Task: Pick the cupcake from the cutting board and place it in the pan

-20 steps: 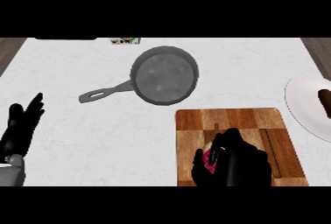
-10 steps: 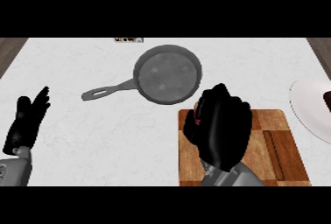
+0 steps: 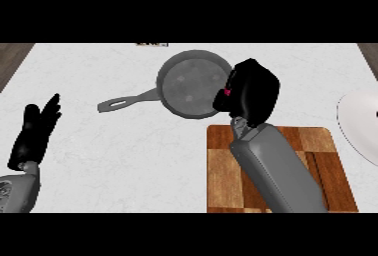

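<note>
Wooden cutting board [image 3: 295,165] is seen nearest. Above it, the cupcake [image 3: 228,93] is grasped in the right robot hand [image 3: 249,92], at the rim of the pan [image 3: 193,83]. If released early, it could be tipped outside. The left robot hand [image 3: 35,131] is rested open.

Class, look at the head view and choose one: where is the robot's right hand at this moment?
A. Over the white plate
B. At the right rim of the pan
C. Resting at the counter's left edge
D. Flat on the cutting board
B: the right hand, curled round something pink, overlaps the right rim of the pan, beyond the cutting board and apart from the white plate.
</note>
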Robot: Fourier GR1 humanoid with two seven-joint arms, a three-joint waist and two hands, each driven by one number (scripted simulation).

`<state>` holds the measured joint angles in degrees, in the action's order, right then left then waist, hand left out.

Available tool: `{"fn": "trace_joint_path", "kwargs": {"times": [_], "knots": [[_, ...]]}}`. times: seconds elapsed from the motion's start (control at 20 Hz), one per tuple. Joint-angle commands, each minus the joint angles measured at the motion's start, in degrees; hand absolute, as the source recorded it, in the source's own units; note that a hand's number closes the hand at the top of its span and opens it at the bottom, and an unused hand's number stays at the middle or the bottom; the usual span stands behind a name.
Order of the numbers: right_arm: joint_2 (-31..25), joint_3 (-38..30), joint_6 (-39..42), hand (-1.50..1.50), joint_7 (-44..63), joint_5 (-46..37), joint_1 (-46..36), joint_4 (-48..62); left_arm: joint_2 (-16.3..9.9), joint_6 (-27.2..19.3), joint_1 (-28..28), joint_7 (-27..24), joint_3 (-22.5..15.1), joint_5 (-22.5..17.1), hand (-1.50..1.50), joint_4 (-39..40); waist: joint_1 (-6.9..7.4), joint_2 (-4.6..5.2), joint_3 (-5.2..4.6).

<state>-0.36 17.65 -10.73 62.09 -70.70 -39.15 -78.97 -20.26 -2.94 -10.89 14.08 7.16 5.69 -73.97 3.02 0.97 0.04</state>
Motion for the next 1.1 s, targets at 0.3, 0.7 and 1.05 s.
{"fn": "trace_joint_path", "kwargs": {"times": [0.3,0.7,1.05], "knots": [[0.35,-9.34,-21.75,1.50,-4.78,10.90,-13.00,30.92,0.86,-0.28,-1.60,-0.60,-0.48,0.63,0.00,0.53,2.23,0.84,0.01],[0.35,-14.12,-32.95,-1.50,-18.20,25.13,-14.93,42.38,2.24,0.63,-4.50,1.76,-2.11,0.58,0.00,0.38,3.62,1.55,0.18],[0.36,-17.63,-36.32,-1.50,-26.68,32.46,-19.17,49.44,1.42,1.79,-1.78,-2.77,-1.65,0.63,0.00,2.09,5.15,1.88,0.09]]}}
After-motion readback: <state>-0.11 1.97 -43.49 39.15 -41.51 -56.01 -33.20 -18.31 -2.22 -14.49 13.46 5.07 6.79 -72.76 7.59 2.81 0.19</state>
